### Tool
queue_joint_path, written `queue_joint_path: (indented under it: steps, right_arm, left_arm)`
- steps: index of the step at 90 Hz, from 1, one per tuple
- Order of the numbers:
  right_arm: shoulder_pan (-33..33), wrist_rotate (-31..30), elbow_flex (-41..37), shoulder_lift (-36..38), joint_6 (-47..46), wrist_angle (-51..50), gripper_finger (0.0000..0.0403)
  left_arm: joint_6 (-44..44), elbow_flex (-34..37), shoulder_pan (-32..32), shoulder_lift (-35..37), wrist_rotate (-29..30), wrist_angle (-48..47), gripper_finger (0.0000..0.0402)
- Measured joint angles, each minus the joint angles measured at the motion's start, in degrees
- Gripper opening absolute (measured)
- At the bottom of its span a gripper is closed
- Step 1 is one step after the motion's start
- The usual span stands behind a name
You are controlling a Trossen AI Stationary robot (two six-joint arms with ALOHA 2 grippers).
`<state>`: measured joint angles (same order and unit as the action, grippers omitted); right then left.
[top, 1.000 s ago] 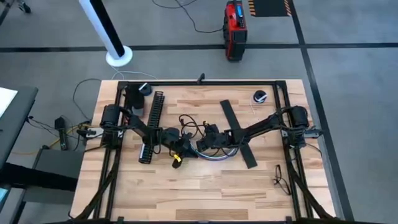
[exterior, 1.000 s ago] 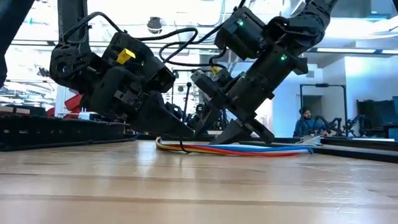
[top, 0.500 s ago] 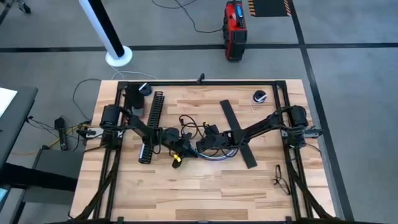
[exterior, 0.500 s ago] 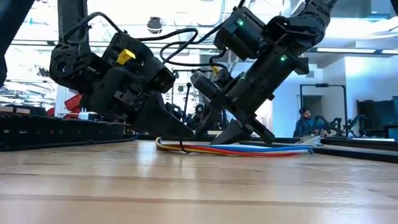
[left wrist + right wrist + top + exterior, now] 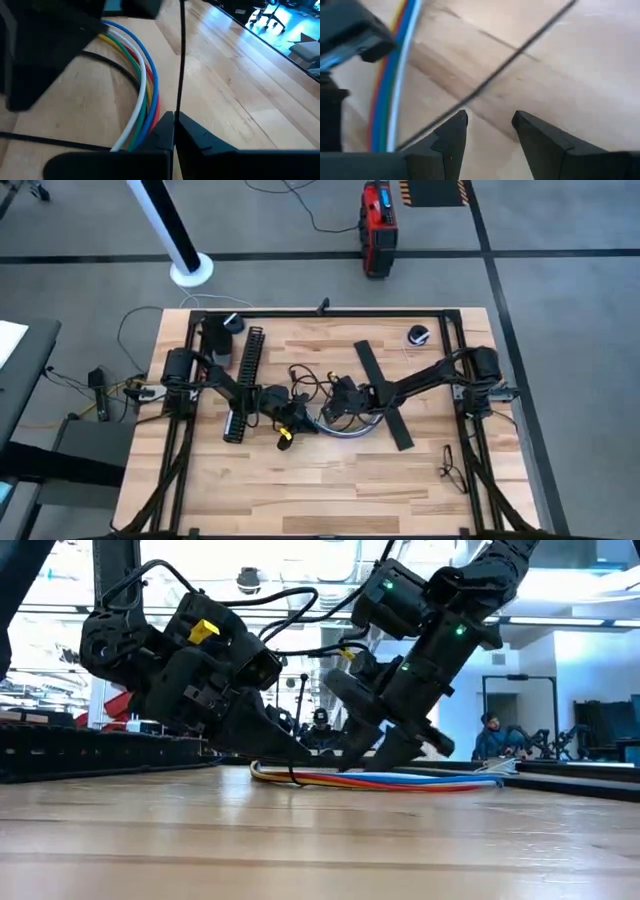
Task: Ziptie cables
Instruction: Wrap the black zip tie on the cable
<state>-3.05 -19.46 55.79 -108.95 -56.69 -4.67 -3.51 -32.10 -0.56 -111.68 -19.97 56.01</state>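
While the left tool [image 5: 172, 131] pinches the thin black ziptie [image 5: 180, 60] beside the cables [image 5: 390, 780] lying mid-table [image 5: 300, 490], we see the right tool [image 5: 489, 131] parted, empty. Risk: the tie slips free if the right tool misses it.

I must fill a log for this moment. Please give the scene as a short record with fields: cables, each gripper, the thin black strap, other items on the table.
cables: coloured bundle lying flat on the table
left gripper: shut on a thin black strap, beside the cables
right gripper: open, low over the wood, the strap passing just ahead of its fingertips
other items: slotted black channel; flat black strip
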Motion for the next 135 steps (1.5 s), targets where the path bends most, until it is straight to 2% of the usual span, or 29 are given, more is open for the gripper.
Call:
queue_joint_path:
  steps: [32,66,82,92,107,111,135]
  right_arm:
    - [0.07,-0.49,0.09,-3.67,-3.69,7.99,0.0176]
    - [0.63,-0.41,0.15,-5.62,-2.32,13.03,0.0175]
    - [0.68,1.86,0.42,-8.98,-2.56,19.54,0.0171]
    - [0.27,1.88,0.38,-9.01,-1.02,19.09,0.0141]
    - [-0.14,1.69,0.26,-9.09,1.67,18.24,0.0032]
    - [-0.4,1.5,0.26,-9.12,3.1,18.19,0.0014]
    - [-2.1,-0.94,0.22,-8.52,12.03,17.91,0.0002]
  left_arm:
    - [0.02,0.0,0.02,0.0,-0.03,0.02,0.0]
    - [0.2,0.0,0.02,0.0,-0.02,0.0,0.0]
    - [-0.04,0.0,0.02,0.0,-0.04,-0.15,0.0]
    - [-0.24,0.0,0.02,0.0,-0.04,-0.82,0.0]
    - [-0.03,0.0,0.02,0.0,-0.04,-1.36,0.0]
    - [-0.06,0.0,0.02,0.0,-0.04,-1.36,0.0]
    - [-0.28,0.0,0.0,0.0,-0.42,-1.2,0.0]
